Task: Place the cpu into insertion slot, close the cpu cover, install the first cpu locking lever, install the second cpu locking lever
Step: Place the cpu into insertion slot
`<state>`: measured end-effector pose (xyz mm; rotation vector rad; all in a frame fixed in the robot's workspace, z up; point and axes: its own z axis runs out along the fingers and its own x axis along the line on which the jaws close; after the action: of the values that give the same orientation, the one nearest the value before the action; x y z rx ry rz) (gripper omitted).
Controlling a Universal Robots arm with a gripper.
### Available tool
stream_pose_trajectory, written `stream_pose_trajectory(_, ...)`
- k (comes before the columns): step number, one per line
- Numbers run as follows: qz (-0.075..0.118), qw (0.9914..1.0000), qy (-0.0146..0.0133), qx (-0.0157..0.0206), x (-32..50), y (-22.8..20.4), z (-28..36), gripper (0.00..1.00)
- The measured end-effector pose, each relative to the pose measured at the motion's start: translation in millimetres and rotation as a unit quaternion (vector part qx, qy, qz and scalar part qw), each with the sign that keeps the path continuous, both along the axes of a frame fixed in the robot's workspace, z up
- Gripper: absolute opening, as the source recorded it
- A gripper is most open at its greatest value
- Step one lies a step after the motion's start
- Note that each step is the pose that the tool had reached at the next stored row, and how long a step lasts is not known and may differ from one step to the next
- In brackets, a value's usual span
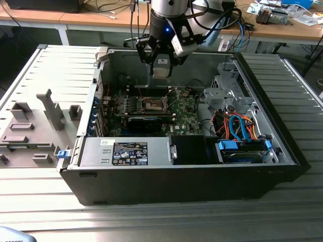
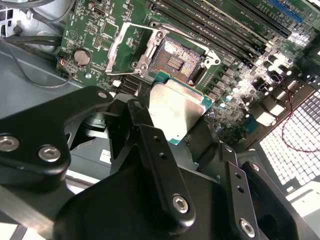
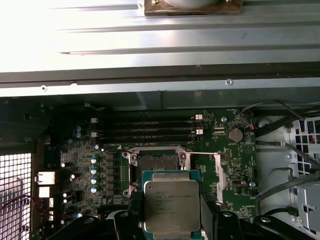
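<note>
Above insertion slot (image 2: 175,60), cpu (image 2: 177,110) in claw (image 1: 161,65), cover (image 2: 114,50) open.

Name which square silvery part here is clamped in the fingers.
The cpu, solid grey top, pinched between the fingers above the board. The insertion slot has a dark centre; the cpu cover is a windowed frame.

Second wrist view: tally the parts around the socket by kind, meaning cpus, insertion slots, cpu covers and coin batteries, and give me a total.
cpu: 1
insertion slot: 1
cpu cover: 1
coin battery: 1
Total: 4
</note>
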<state>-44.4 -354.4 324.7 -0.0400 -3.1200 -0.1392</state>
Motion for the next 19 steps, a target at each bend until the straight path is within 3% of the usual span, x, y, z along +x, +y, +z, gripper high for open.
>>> stream_pose_trajectory(19,0.0,1.0,0.0,0.0,-2.3,0.0,-6.7,0.55)
